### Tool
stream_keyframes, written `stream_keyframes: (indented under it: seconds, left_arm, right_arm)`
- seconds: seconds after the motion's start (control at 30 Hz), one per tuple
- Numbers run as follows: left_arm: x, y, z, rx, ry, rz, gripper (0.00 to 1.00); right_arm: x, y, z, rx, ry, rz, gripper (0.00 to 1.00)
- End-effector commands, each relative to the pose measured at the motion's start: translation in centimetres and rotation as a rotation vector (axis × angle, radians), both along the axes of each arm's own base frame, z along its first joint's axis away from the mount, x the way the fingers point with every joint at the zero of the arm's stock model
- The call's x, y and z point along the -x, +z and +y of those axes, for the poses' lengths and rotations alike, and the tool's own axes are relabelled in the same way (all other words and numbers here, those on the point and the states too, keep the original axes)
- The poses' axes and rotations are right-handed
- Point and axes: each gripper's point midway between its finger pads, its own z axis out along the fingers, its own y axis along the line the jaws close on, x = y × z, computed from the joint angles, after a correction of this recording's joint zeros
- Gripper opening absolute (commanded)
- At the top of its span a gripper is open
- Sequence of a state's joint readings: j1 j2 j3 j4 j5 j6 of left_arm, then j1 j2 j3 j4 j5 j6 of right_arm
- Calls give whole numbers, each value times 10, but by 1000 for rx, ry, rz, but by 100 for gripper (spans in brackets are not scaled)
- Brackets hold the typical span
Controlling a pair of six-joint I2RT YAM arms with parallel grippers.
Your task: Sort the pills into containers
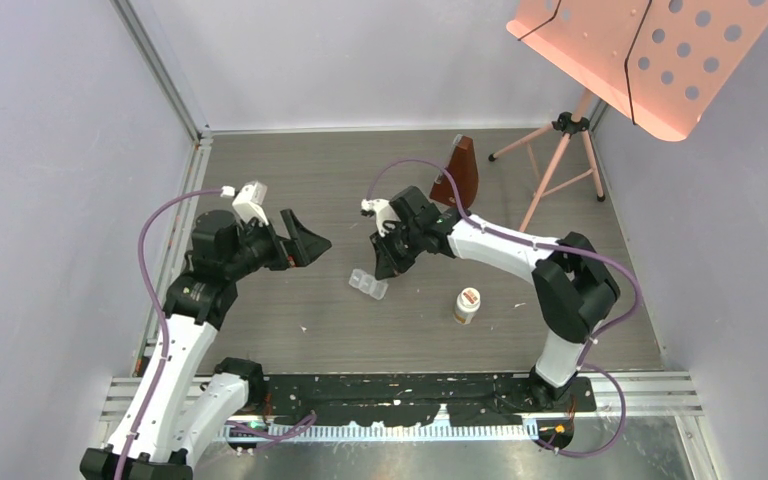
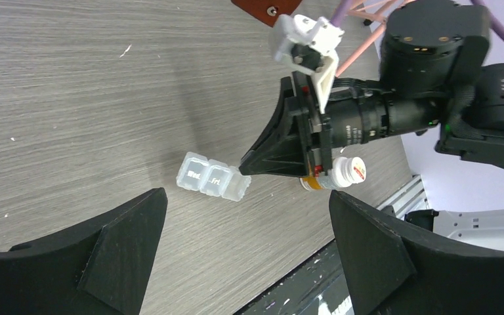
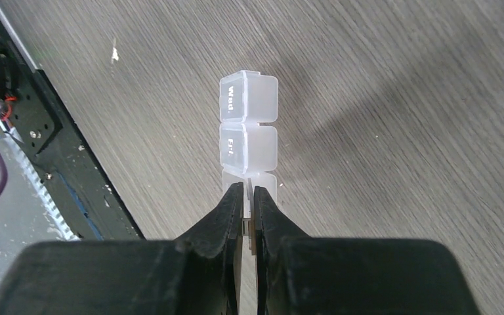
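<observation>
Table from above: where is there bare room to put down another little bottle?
The table is bare between the left tool and the back wall, and along the near side between the pill organizer and the black base rail. It is crowded in the middle, where the right tool pinches the organizer's end, with the pill bottle close by.

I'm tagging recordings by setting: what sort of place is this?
Likely a robotics lab test cell: black-and-white left arm and right arm mounted at a grey wood-grain table, plain pale walls with an aluminium corner rail, and staged props, a clear plastic day-labelled pill box and pink perforated music stand.
</observation>
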State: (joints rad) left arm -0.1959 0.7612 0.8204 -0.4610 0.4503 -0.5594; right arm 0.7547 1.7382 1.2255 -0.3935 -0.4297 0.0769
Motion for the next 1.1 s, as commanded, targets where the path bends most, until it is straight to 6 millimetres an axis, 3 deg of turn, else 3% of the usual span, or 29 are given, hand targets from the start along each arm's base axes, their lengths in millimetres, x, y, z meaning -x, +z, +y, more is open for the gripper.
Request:
stream_keyframes:
  seconds: [0.0, 0.3, 0.37, 0.4, 0.47, 0.57, 0.7, 0.83, 0.87, 0.9, 0.97, 1.07]
  left_arm:
    - [-1, 8, -6, 7, -50, -51, 98]
    - [2, -3, -10, 6, -88, -30, 99]
    - [3, -6, -10, 1, -90, -16, 99]
    - [3, -8, -9, -4, -90, -8, 99]
    - [4, -10, -8, -18, -96, -7, 99]
    - [3, -11, -5, -38, -80, -11, 99]
    - [1, -9, -2, -49, -63, -18, 99]
    - [0, -10, -2, -55, -66, -12, 99]
    - [2, -9, -4, -51, -79, -15, 99]
    - [4, -7, -6, -46, -98, -24, 99]
    - [8, -3, -11, -41, -125, -45, 98]
    - [12, 0, -17, -48, -151, -71, 98]
  right_arm:
    - [-5, -4, 6, -27, 45, -8, 5]
    - [-19, -46, -5, 69, -8, 16, 8]
    - [-25, -46, -9, 89, -47, 11, 21]
    - [-26, -41, -12, 92, -61, 6, 44]
    - [-29, -29, -15, 90, -85, -25, 68]
    - [-34, -8, -19, 83, -112, -79, 84]
    - [-37, 24, -25, 71, -145, -129, 88]
    - [-32, 43, -49, 113, -231, -153, 88]
    - [-33, 53, -60, 123, -293, -180, 88]
    - [-28, 49, -71, 157, -322, -172, 88]
    - [-23, 73, -100, 169, -437, -235, 88]
    - [-17, 74, -140, 250, -583, -283, 89]
